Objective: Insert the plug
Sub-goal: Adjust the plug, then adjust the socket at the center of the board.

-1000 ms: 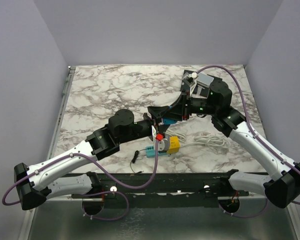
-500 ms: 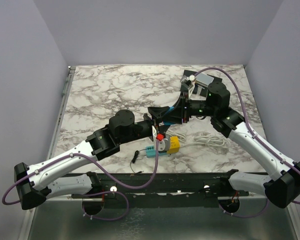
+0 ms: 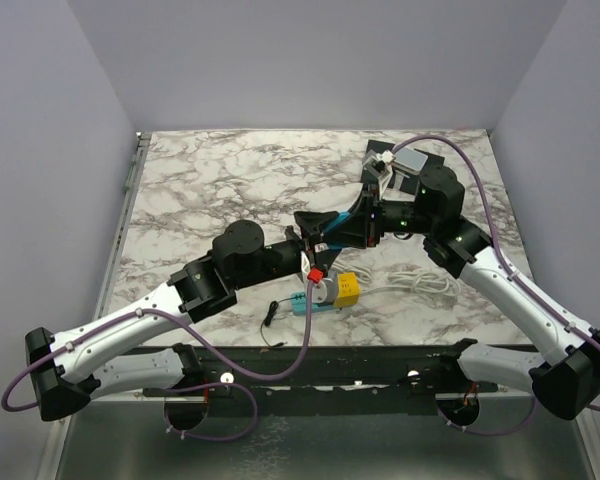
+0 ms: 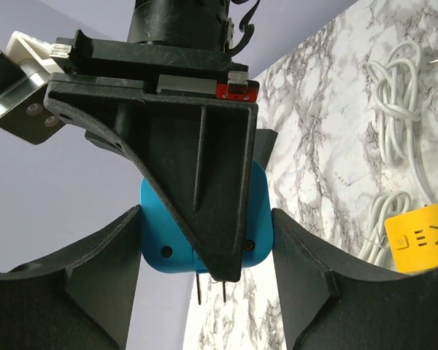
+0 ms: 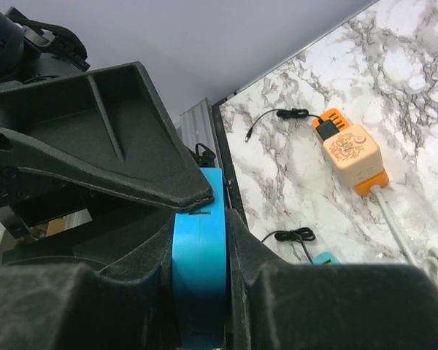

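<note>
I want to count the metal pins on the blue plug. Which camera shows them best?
The left wrist view. The blue plug faces that camera, and two thin pins poke out below it. The right wrist view shows only the plug's narrow blue edge, no pins. The top view shows just a blue sliver.

Centre of frame is jammed: left claw (image 3: 315,243) and right claw (image 3: 332,232) meet nose to nose, the right clamped on one blue plug (image 4: 160,244), the left opening around it. The right claw's finger lies across the plug face, between the left claw's fingers (image 4: 95,284). Right under them is a tight cluster: yellow socket cube (image 3: 348,288), teal adapter (image 3: 302,304) with a thin black lead (image 3: 270,318) at its lower left, and a white cable coil (image 3: 420,282) to the right. Worktop (image 3: 210,175) is open across upper left and centre back.
</note>
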You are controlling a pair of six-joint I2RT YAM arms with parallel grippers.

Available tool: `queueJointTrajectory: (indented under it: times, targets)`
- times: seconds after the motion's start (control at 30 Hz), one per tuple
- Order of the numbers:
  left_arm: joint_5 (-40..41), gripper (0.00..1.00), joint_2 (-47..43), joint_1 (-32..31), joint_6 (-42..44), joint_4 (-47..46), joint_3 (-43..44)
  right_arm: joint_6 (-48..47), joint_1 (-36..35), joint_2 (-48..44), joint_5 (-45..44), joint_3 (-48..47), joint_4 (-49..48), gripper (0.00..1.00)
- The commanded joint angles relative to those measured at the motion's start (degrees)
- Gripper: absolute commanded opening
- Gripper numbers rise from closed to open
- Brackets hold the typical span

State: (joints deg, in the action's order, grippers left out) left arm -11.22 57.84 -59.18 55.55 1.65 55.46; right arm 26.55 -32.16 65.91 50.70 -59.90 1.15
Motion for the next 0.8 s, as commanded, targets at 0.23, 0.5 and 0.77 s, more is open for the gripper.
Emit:
queueJointTrajectory:
  times: [0.23,0.5,0.77]
  targets:
    - [5.4,0.99,-2.6,-0.3,-19.4,2.4,-4.4,-16.3,3.5,-1.0,-0.9,-8.1,18.2,0.01]
    - [6.9,0.99,-4.9,-0.3,-32.7,5.3,-12.7,-29.9,8.2,1.8,-2.9,-14.1,34.4,0.01]
    - [1.2,0.99,4.8,-0.4,-32.4,5.2,-14.3,-29.9,12.1,1.6,-1.7,-12.7,34.1,0.01]
